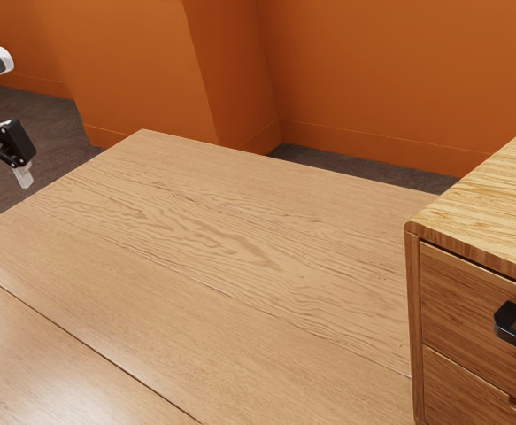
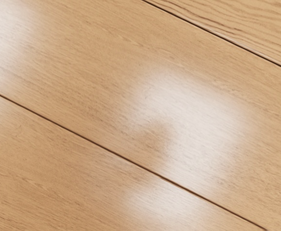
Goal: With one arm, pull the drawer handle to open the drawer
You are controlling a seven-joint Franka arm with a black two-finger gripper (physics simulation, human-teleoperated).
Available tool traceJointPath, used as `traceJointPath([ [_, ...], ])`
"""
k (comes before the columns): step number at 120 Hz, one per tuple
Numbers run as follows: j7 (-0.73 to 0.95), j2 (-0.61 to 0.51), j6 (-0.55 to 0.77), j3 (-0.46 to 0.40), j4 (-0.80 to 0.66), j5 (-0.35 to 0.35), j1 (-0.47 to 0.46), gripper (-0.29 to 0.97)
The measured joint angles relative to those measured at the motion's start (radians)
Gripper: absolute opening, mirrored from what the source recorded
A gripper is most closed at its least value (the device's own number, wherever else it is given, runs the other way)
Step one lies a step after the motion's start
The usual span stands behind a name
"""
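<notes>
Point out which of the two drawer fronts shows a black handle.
The upper drawer front, just under the cabinet top: its black handle shows at the exterior view's right edge. The lower drawer front's visible part is plain wood.

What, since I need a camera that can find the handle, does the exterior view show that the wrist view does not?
Exterior view: the black two-finger gripper at that view's left, far from the light wooden drawer cabinet at its right, which carries a black bar handle. It also takes in orange walls and grey floor.
Wrist view: a close look down at a dark seam between planks and a pale glare patch.
Both: the light wooden tabletop.
</notes>
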Motion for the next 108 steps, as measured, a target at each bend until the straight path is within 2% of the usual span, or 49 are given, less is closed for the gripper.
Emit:
traceJointPath([
  [20, 0.002, -0.003, -0.002, -0.003, 0.010, 0.002, -0.002, 0.66],
  [29, 0.004, -0.035, -0.035, -0.030, 0.182, -0.006, -0.013, 0.66],
  [37, 0.005, -0.050, -0.062, -0.080, 0.246, -0.024, -0.008, 0.66],
  [57, -0.001, -0.006, -0.097, -0.205, 0.265, -0.043, -0.023, 0.66],
  [74, -0.013, 0.019, -0.112, -0.237, 0.258, -0.053, -0.019, 0.66],
  [80, -0.016, 0.001, -0.117, -0.247, 0.202, -0.069, -0.024, 0.66],
  [84, -0.018, -0.034, -0.118, -0.263, 0.101, -0.090, -0.023, 0.66],
  [93, -0.023, -0.134, -0.121, -0.374, -0.093, -0.095, -0.015, 0.66],
  [108, -0.026, -0.204, -0.128, -0.451, -0.205, -0.081, -0.027, 0.66],
])
